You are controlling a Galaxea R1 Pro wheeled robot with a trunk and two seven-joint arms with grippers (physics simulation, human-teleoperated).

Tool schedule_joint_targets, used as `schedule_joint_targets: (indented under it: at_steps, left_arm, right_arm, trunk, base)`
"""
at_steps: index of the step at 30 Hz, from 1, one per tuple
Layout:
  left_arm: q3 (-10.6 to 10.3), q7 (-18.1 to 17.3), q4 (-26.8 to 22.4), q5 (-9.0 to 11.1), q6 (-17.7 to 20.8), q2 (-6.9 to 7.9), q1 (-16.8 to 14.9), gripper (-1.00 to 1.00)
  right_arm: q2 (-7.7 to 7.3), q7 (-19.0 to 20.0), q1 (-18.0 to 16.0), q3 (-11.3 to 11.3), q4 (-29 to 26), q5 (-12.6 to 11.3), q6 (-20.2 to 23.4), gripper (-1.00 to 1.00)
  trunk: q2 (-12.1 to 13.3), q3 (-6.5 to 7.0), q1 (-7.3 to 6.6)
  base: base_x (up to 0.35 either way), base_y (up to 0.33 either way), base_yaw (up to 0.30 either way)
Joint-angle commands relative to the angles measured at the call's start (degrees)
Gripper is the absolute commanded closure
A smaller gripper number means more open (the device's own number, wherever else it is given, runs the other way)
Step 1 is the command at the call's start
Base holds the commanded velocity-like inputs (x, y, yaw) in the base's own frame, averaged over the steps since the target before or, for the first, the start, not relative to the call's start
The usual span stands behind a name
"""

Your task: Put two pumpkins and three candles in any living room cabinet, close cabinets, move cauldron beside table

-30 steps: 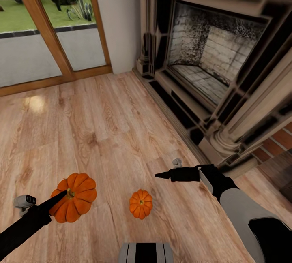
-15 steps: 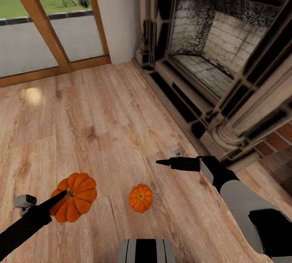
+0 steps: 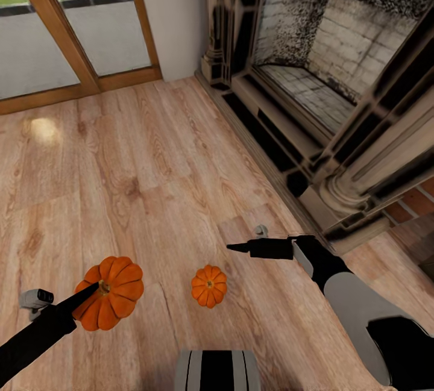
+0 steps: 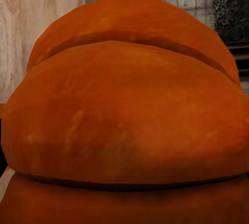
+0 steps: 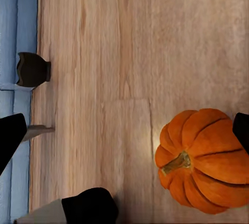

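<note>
Fireplace [image 3: 325, 78] flanking wood floor [image 3: 150, 168].

Left gripper [image 3: 90, 291] clamping held pumpkin [image 3: 110, 293], carrying it above floor.

Free pumpkin [image 3: 208, 286] sitting on floor, just beside right gripper [image 3: 232, 247]; its fingers [image 5: 11, 138] standing apart, holding nothing.

Cauldron [image 5: 32, 69] sitting beyond.

Judging pumpkin rigid, light, ribbed, rounded, prone to rolling; pinching across widest ribs likely safest, stem too thin.

Left arm [image 3: 36, 334] low, right arm [image 3: 337, 282] extended forward
</note>
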Motion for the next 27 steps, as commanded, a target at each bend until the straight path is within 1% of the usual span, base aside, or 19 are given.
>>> schedule_joint_targets:
  at_steps: [1, 3, 4, 7, 9, 14, 16, 17, 18, 21, 26, 27]
  left_arm:
    - [0.03, -0.20, -0.04, 0.14, 0.37, -0.01, -0.04, 1.00]
    - [0.02, -0.25, -0.09, 0.14, 0.37, -0.03, -0.02, 1.00]
    - [0.01, -0.27, -0.14, 0.14, 0.35, 0.00, -0.02, 1.00]
    - [0.03, -0.22, -0.24, 0.14, 0.33, -0.01, -0.03, 1.00]
    - [0.16, -0.16, -0.26, 0.13, 0.36, 0.10, -0.02, 1.00]
    - [0.10, -0.43, -0.49, 0.20, 0.37, 0.24, -0.05, 1.00]
    - [0.09, -0.66, -0.54, 0.54, 0.37, 0.59, -0.19, 1.00]
    - [-0.26, -0.76, -0.57, 0.66, 0.37, 1.00, -0.49, 1.00]
    - [-1.27, -0.80, -0.57, 0.69, 0.37, 1.26, -0.92, 1.00]
    - [-2.92, -0.89, -0.57, 0.79, 0.37, 1.71, -1.10, 1.00]
    - [-3.63, -0.89, -0.57, 0.83, 0.37, 1.85, -0.76, 1.00]
    - [-3.70, -0.90, -0.57, 0.84, 0.37, 1.87, -0.69, 1.00]
  right_arm:
    - [-0.04, -0.06, 0.06, 0.28, -1.09, -0.71, 0.76, -1.00]
    - [0.33, -0.17, -0.04, 0.25, -2.61, -0.85, 1.82, -1.00]
    - [1.04, -0.26, -0.14, 0.13, -3.26, -0.92, 2.88, -1.00]
    - [2.23, -0.50, -0.26, -0.05, -3.78, -0.68, 4.64, -1.00]
    - [2.49, -0.42, -0.29, -0.09, -3.86, -0.53, 5.04, -1.00]
    - [2.69, -0.49, -0.30, -0.07, -4.10, -0.46, 5.29, -1.00]
    - [2.54, -0.53, -0.31, -0.03, -4.41, -0.41, 5.28, -1.00]
    - [2.48, -0.57, -0.31, 0.00, -4.50, -0.39, 5.23, -1.00]
    - [2.41, -0.59, -0.32, 0.05, -4.55, -0.38, 5.14, -1.00]
    - [2.13, -0.66, -0.26, 0.07, -4.76, -0.36, 4.93, -1.00]
    - [2.09, -1.46, -0.24, 0.05, -4.84, -0.35, 4.95, -1.00]
    - [2.32, -3.91, -0.23, 0.03, -4.58, -0.36, 5.19, -1.00]
  trunk:
    - [-0.03, -0.26, 0.01]
    - [-0.06, -0.71, 0.06]
    - [-0.07, -0.93, 0.09]
    - [-0.11, -1.59, 0.17]
    - [-0.14, -2.03, 0.22]
    - [-0.20, -3.14, 0.35]
    - [-0.23, -3.59, 0.40]
    - [-0.24, -3.81, 0.43]
    - [-0.26, -4.03, 0.45]
    - [-0.30, -4.69, 0.53]
    - [-0.36, -5.80, 0.66]
    - [-0.38, -6.02, 0.68]
  base:
    - [0.000, 0.000, 0.000]
    - [0.000, 0.000, 0.000]
    - [0.000, 0.000, 0.000]
    - [0.000, 0.000, 0.000]
    - [0.000, 0.000, 0.000]
    - [0.000, 0.000, 0.000]
    - [0.000, 0.000, 0.000]
    - [0.000, 0.000, 0.000]
    - [0.000, 0.000, 0.000]
    - [0.000, 0.000, 0.000]
    - [0.000, 0.000, 0.000]
    - [0.000, 0.000, 0.000]
